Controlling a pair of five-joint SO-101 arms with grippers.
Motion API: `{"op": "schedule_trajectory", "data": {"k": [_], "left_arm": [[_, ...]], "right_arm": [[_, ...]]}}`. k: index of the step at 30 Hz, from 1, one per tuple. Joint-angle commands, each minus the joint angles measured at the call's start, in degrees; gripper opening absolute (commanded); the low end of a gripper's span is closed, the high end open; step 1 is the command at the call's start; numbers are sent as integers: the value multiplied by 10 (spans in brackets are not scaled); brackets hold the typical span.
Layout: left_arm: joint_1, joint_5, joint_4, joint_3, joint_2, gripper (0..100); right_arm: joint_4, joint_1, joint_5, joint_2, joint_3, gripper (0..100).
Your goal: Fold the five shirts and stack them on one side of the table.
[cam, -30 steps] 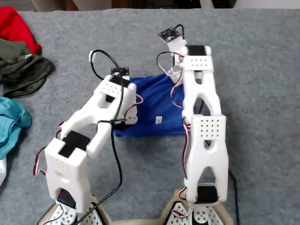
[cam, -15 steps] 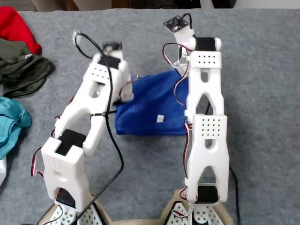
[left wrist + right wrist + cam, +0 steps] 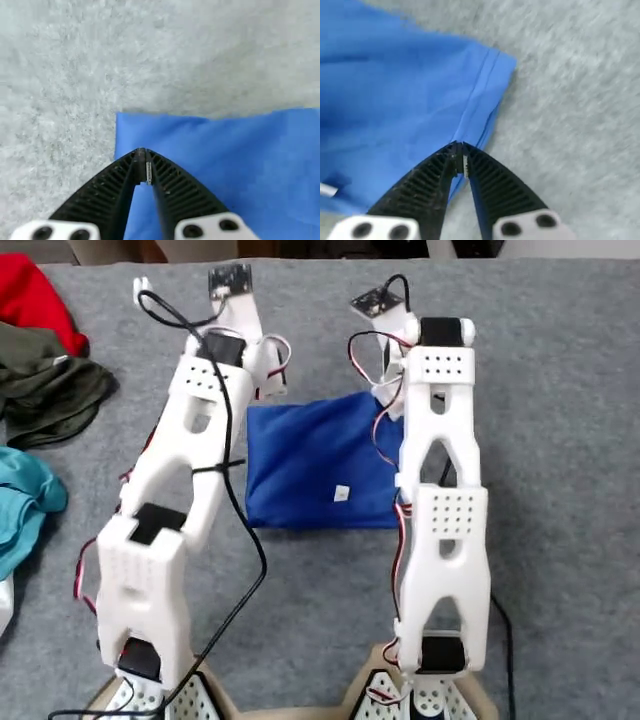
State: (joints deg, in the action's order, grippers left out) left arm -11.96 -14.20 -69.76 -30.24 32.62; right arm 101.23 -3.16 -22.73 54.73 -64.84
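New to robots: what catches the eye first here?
A folded blue shirt lies on the grey table between the white left arm and right arm. The left tool and right tool are shut, each near one far corner. A red shirt, a dark green shirt and a teal shirt lie unfolded at the table's left edge.

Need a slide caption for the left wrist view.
Left gripper, shut, above a corner of the folded blue shirt on the grey table cover.
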Motion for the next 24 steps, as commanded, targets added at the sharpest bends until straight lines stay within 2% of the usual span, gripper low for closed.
{"op": "schedule_trajectory", "data": {"k": [1, 8, 16, 20, 24], "left_arm": [[5, 4, 1, -47, 53, 20], [11, 4, -72, -185, 149, 20], [22, 16, -124, -298, 233, 20], [22, 28, -146, -339, 258, 20], [22, 28, -156, -367, 275, 20]], "right_arm": [[12, 10, 0, -137, 108, 5], [-33, 0, -4, -320, 378, 5], [-295, -1, -5, -426, 790, 5], [-358, 1, -5, -427, 873, 5], [-361, 10, -5, -415, 901, 5]]}}
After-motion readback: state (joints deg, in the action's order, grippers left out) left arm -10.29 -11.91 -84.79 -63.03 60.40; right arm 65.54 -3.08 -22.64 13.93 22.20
